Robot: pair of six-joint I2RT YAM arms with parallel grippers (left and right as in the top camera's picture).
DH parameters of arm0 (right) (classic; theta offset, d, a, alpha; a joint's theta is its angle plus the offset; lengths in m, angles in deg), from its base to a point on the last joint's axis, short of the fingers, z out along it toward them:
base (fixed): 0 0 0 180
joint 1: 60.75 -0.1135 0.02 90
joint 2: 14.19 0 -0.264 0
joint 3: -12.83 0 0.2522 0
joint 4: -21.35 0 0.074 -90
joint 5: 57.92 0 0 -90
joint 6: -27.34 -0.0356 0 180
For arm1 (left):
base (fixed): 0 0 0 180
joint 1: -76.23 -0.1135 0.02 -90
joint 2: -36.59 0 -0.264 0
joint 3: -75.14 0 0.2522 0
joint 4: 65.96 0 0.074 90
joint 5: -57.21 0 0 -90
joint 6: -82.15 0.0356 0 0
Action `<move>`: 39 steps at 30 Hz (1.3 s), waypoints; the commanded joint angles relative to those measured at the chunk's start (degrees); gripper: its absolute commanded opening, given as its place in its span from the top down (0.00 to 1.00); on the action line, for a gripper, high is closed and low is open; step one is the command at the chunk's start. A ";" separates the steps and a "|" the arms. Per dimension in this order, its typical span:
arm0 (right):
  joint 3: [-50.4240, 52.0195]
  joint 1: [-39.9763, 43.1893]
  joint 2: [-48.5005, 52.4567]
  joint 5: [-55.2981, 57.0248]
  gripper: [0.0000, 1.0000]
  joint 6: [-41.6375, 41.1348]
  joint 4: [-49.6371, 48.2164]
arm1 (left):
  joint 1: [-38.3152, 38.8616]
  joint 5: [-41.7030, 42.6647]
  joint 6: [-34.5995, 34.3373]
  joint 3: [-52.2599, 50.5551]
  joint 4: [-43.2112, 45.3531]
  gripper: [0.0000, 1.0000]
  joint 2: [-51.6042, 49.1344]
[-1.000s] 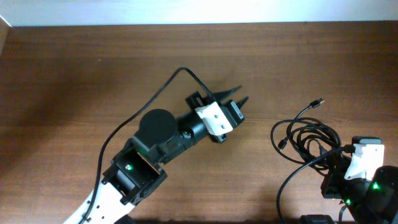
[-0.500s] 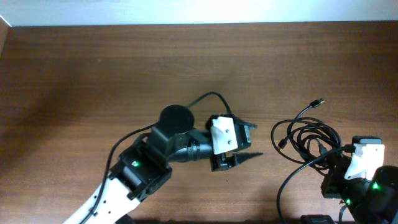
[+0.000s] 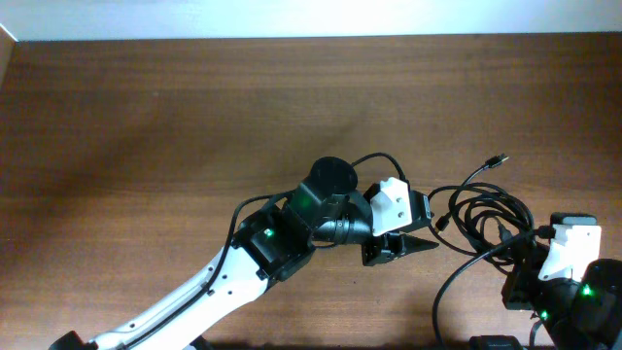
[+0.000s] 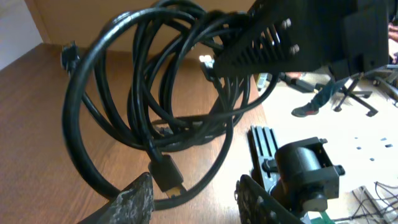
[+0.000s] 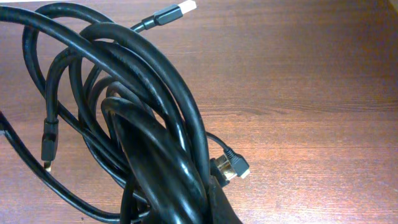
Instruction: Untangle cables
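The cables hang above the brown surface [image 3: 146, 146] as one tangled coil towards its 3 o'clock edge. The left tool [image 3: 420, 245], released and empty, points towards 3 o'clock, with the coil's near loops just beyond its tips. The right tool [image 3: 525, 261], at 5 o'clock, appears clenched on the coil's lower strands.

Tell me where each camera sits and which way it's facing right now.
Overhead: above the table, looking straight down; shows left arm, right arm, and left gripper next to the cables.
Left wrist: high over the table, looking along its open fingers into the cables; right arm behind.
Right wrist: looking down on cables and table; own fingers not visible.
Shared: all three show the cables.
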 commanded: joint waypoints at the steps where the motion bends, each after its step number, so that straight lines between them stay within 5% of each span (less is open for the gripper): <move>1: -0.13 0.26 -0.02 0.04 0.96 -0.52 -0.59 | 0.15 0.79 -4.22 0.85 0.39 0.55 -0.35; 7: -0.13 0.26 -0.02 0.07 0.96 -0.50 -0.61 | 0.09 -0.26 -13.05 0.85 -0.63 0.49 0.39; 14: -0.13 0.26 -0.02 0.07 0.96 -0.50 -0.59 | 0.09 -14.93 -23.34 0.85 -6.25 0.31 1.77; 20: -0.13 0.26 -0.02 0.07 0.96 -0.52 -0.61 | 0.15 -14.93 -24.50 0.85 -3.13 0.22 1.77; 31: -0.13 0.26 -0.02 -0.04 0.96 -0.55 -0.61 | 2.34 -14.95 -25.05 0.85 -2.56 0.31 1.49; 35: -0.13 0.26 -0.02 -1.05 0.96 -0.52 -0.61 | 2.40 -14.93 -25.05 0.85 0.09 0.43 1.49; 39: -0.13 0.26 -0.02 -1.05 0.96 -0.52 -0.61 | 2.40 -14.93 -25.05 0.85 1.16 0.70 1.49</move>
